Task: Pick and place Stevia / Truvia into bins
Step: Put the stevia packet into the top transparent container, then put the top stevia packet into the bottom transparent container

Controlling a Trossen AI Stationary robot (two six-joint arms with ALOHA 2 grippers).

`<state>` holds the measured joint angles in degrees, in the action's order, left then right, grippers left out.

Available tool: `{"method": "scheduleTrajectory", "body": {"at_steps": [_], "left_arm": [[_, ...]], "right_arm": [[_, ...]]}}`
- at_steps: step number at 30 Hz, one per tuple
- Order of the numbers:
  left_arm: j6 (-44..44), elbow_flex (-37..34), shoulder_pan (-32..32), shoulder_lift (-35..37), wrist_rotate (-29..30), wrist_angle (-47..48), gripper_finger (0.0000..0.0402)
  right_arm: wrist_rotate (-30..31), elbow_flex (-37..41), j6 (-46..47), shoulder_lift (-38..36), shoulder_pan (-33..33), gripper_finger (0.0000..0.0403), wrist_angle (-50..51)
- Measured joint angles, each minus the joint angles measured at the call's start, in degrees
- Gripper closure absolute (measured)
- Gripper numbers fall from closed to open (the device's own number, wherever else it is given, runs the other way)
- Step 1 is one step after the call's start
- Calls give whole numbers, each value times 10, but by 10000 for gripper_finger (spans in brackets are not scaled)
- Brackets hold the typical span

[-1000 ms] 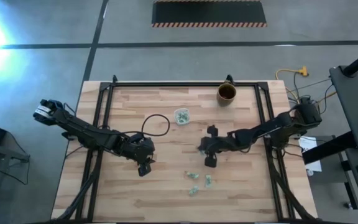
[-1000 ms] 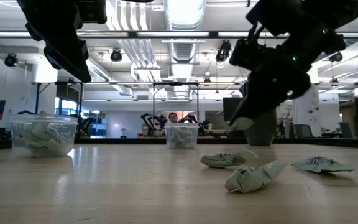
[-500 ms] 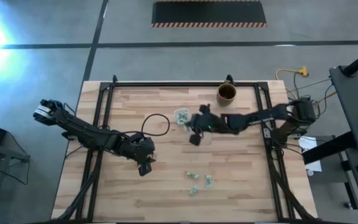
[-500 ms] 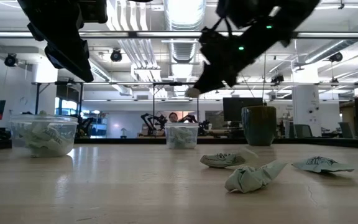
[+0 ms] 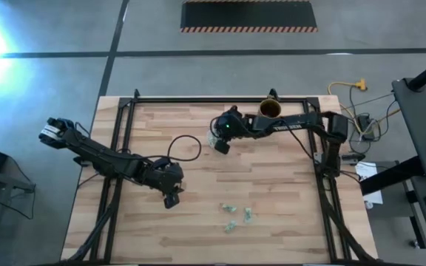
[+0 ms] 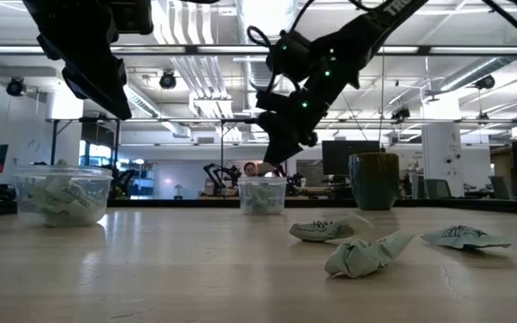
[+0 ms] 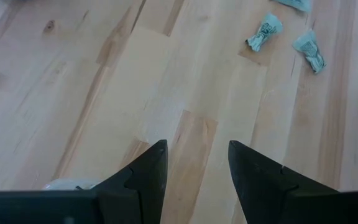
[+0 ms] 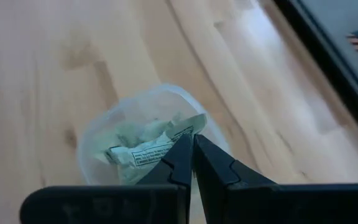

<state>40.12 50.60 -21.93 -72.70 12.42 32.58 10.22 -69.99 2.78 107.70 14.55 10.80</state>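
Observation:
My right gripper [image 5: 220,145] [image 6: 273,166] hovers right above the farther clear cup [image 5: 214,137] [image 6: 261,196], which holds crumpled pale green and white sachets. In the right wrist view its fingers [image 8: 192,144] are shut on a sachet [image 8: 149,153] over that cup [image 8: 97,134]. The second clear cup [image 5: 186,148] [image 6: 61,194], also with sachets inside, stands to the left. Three loose sachets [image 5: 230,210] [image 6: 363,254] [image 7: 264,32] lie on the near middle of the table. My left gripper [image 5: 171,198] [image 7: 194,168] is open above bare wood, left of them. My right gripper pinches one sachet by its end [image 8: 186,132] between the two fingertips, coming from above and slanting down. The sachet is lifted clear and reaches forward from the fingertips over the cup's open mouth. Whether it touches the sachets inside, I cannot tell.
A brown mug [image 5: 270,111] [image 6: 374,181] stands near the far edge, right of the farther cup. Black frame rails run along the table's left, right and far sides. Bare wood lies between the cups and the loose sachets.
My right gripper has travelled from above the loose sachets toward the far left, rising and then coming down over the farther clear cup, with a pale sachet at its fingertips. My left arm has kept still.

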Motion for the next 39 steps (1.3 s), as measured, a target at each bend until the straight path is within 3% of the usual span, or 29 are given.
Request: {"method": "scheduleTrajectory", "body": {"at_steps": [3,19,31,39], "left_arm": [[0,-3,0,5,0,1,249],[-1,-4,0,10,14,27,249],[-1,-4,0,10,15,25,249],[0,-3,1,10,15,23,249]], "right_arm": [[-26,-9,-1,13,3,394,-2],[-42,-10,-23,32,3,388,4],[-63,-10,-29,22,3,286,1],[-67,-10,-39,-35,2,254,-1]]}}
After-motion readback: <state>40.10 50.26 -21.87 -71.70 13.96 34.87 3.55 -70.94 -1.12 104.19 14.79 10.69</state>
